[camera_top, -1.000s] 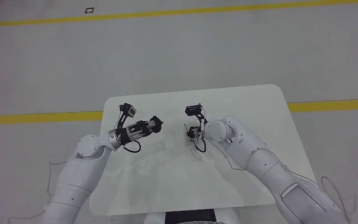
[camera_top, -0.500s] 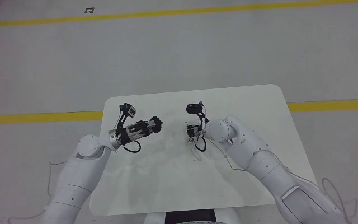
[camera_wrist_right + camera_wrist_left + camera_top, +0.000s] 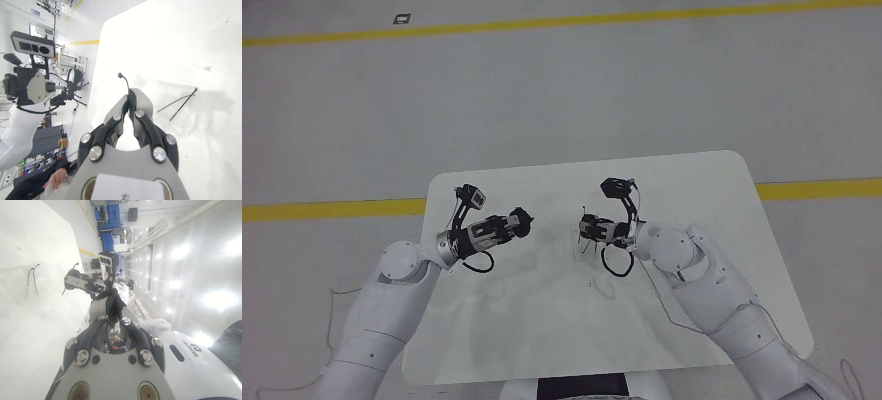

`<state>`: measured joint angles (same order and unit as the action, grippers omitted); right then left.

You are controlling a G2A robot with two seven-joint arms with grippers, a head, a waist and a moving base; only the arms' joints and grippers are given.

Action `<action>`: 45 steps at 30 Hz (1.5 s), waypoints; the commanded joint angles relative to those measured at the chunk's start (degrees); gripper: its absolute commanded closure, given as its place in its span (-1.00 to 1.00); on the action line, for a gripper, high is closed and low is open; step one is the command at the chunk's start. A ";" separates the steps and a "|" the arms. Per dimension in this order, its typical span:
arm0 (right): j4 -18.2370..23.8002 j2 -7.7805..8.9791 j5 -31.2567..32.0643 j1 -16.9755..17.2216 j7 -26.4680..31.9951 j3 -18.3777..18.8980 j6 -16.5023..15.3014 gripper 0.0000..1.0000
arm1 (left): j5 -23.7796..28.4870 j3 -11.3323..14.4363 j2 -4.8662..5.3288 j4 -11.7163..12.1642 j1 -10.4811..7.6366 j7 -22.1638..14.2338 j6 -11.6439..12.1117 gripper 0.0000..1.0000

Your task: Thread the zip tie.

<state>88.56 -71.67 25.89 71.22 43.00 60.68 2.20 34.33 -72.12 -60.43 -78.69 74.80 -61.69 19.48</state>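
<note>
Zip ties (image 3: 175, 101) on tray (image 3: 166, 91) (on table (image 3: 151, 37))

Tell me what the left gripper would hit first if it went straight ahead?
Most likely the right gripper, which holds a zip tie and faces it; nothing lies between them, though relative height is unclear.

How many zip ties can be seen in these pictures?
3 zip ties. One is held in the right gripper; the other two lie on the clear sheet, heads close together. Others may be hidden under the arms.

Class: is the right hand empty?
No, the right hand is shut on a zip tie, whose head sticks out past it.
</note>
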 commanded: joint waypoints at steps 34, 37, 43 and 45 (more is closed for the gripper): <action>10.25 -0.47 1.51 8.96 -25.21 0.00 -6.45 1.00 | -5.82 4.31 -3.91 5.54 -4.11 4.60 0.00 1.00; 10.25 -0.47 1.51 8.96 -25.21 0.00 -6.45 1.00 | -5.82 4.31 -3.91 5.54 -4.11 4.60 0.00 1.00; 11.25 -0.87 3.75 9.76 -30.82 -1.27 -6.00 1.00 | -6.40 5.25 -4.03 4.65 -3.69 6.80 -0.64 1.00; 11.57 -1.18 4.46 10.22 -33.76 -2.24 -5.39 1.00 | -6.49 5.78 -4.10 4.47 -3.67 7.47 -0.66 1.00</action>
<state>100.02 -72.72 30.04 81.26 10.84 58.87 -3.49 27.86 -66.61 -64.50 -74.16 71.13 -54.53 18.81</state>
